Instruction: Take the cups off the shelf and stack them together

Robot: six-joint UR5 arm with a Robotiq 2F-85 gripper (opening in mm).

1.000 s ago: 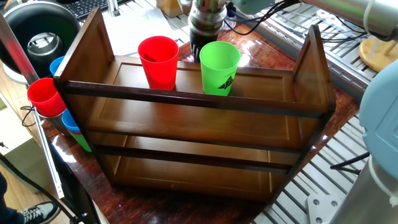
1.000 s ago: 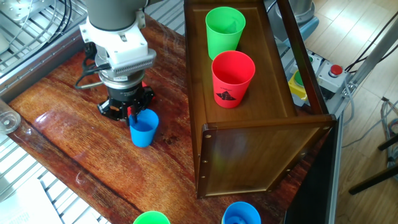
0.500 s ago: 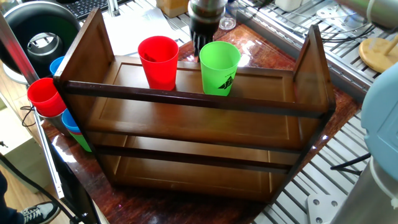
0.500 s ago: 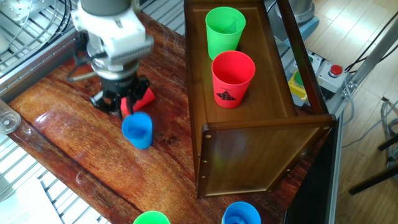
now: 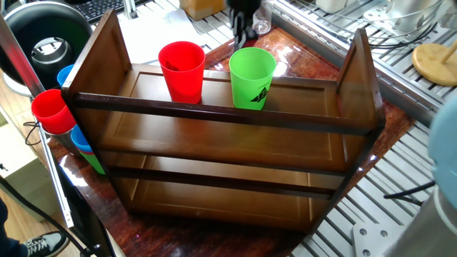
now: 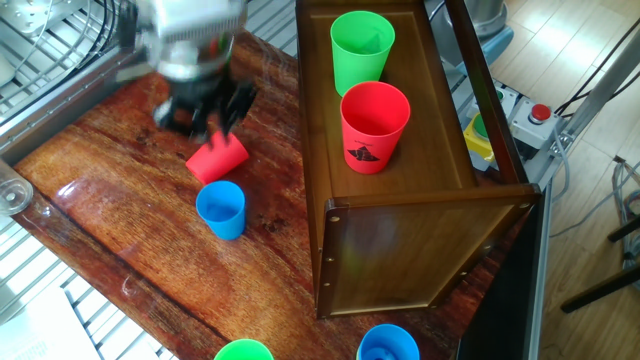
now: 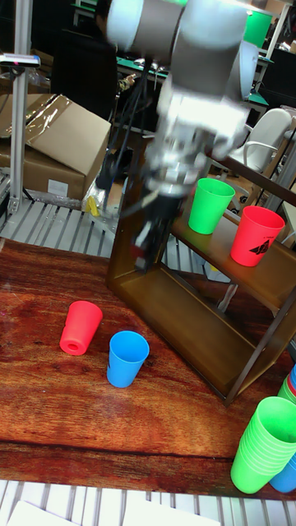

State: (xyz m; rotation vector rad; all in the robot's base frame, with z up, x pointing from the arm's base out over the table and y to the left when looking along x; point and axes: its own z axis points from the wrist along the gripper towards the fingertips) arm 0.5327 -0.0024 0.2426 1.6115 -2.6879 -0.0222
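Your gripper (image 6: 205,100) hangs blurred over the tipped red cup (image 6: 217,160); whether its fingers are spread, you cannot tell

A robotics lab or workshop: the wooden surface (image 6: 120,230) rests on slotted aluminium framing (image 5: 421,178), a red emergency-stop button (image 6: 541,112) sits beside it, cables (image 6: 70,30) trail over the rails, and cardboard boxes (image 7: 49,152) and a keyboard (image 5: 100,8) stand nearby.

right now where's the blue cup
In the tall fixed view the blue cup stands upright on the table, left of the shelf, with the tipped red cup beside it.
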